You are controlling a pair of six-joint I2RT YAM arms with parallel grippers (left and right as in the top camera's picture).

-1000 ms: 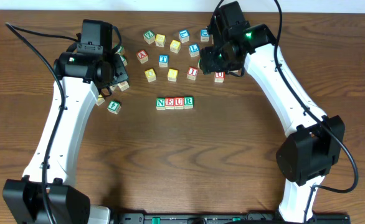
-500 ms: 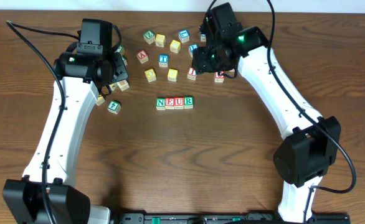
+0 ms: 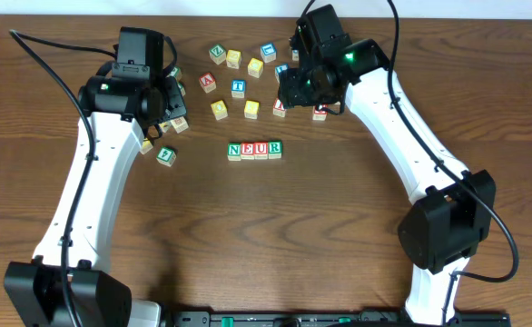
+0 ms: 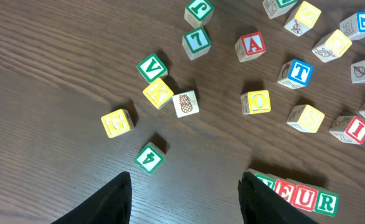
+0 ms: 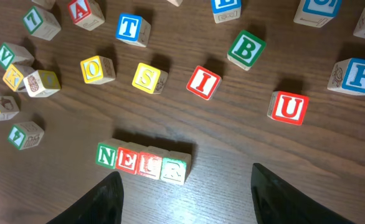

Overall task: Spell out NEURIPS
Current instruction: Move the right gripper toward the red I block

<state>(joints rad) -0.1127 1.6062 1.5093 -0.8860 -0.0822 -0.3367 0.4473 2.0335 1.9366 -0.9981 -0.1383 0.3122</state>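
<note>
1. The right claw (image 5: 185, 177) is seen with its fingers spread apart and nothing between them. It hangs over the loose blocks, apparently so the next letter can be chosen.
2. The row of four blocks (image 5: 142, 163), reading N-E-U-R, is laid edge to edge just ahead of that claw. The R end is left bare, probably so that more letters can be added there.
3. The red I block (image 5: 203, 83) is found farther ahead, almost centred on the gap between the fingers and slightly turned. It is judged to be the next pick.
4. The yellow S block (image 5: 149, 78) lies beside the I. The blue P block (image 5: 360, 76) is placed well out to the side, beyond one finger. Neither is in the row yet.
5. A spare red U block (image 5: 288, 107) sits ahead of one finger. It should be left alone, since a U is already placed.
6. The left claw (image 4: 185, 180) is also held apart and empty. The row is half hidden behind one of its fingers, and the claw is parked aside, presumably to stay out of the way.
</note>
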